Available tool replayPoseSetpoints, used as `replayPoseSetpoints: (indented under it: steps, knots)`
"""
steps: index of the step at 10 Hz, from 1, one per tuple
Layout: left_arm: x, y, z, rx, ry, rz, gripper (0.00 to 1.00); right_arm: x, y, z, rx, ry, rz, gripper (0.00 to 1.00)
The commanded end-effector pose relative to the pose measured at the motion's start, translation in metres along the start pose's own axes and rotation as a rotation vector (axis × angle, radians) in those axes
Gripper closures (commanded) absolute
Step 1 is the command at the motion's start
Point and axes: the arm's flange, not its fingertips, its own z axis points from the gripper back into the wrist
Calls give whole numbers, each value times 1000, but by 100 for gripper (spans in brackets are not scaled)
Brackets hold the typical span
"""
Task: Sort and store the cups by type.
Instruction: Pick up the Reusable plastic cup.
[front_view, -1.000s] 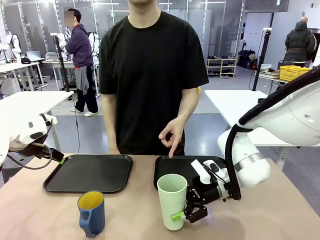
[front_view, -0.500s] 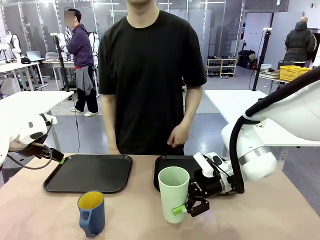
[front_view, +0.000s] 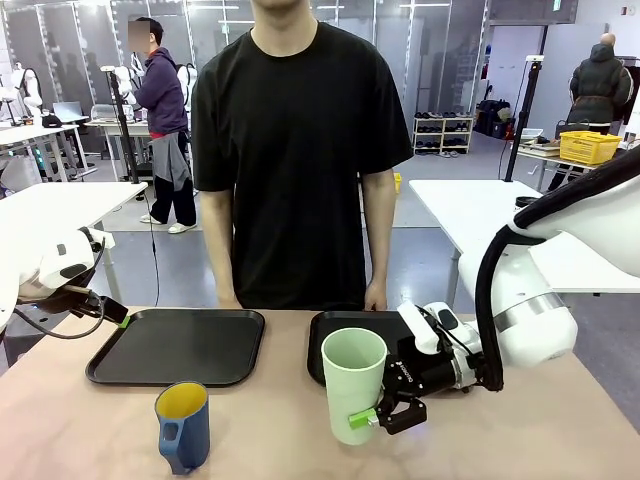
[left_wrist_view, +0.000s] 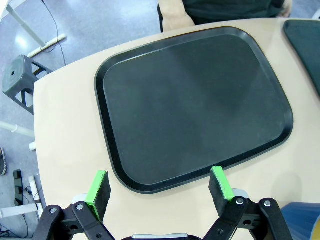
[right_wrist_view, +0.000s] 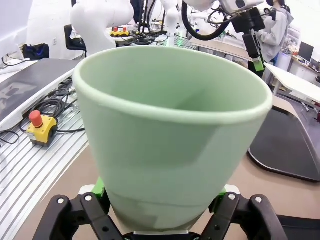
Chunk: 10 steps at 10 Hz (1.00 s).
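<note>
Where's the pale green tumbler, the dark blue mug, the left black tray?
pale green tumbler (front_view: 350, 380): front view, side wall.
dark blue mug (front_view: 192, 435): front view, body.
left black tray (left_wrist_view: 195, 105): left wrist view, floor.

Only the brand name ROBOTIS on the right gripper is legible: no other text, label, brand name, number or sign clear enough to be read.

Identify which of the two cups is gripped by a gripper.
The tall pale green tumbler: the right gripper is shut on its lower part. The shorter dark blue mug stands free on the table, untouched.
</note>
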Motion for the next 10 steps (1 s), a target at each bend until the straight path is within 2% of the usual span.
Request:
replayPoseSetpoints:
  steps: [1, 2, 10]
  knots:
    - [0, 1, 0, 4, 0, -4, 0, 4, 1, 0, -61, 7, -4, 63]
    - [0, 1, 0, 4, 0, -4, 0, 0, 0, 0, 0, 0, 0, 63]
    - [0, 1, 0, 4, 0, -4, 0, 0, 0, 0, 0, 0, 0, 63]
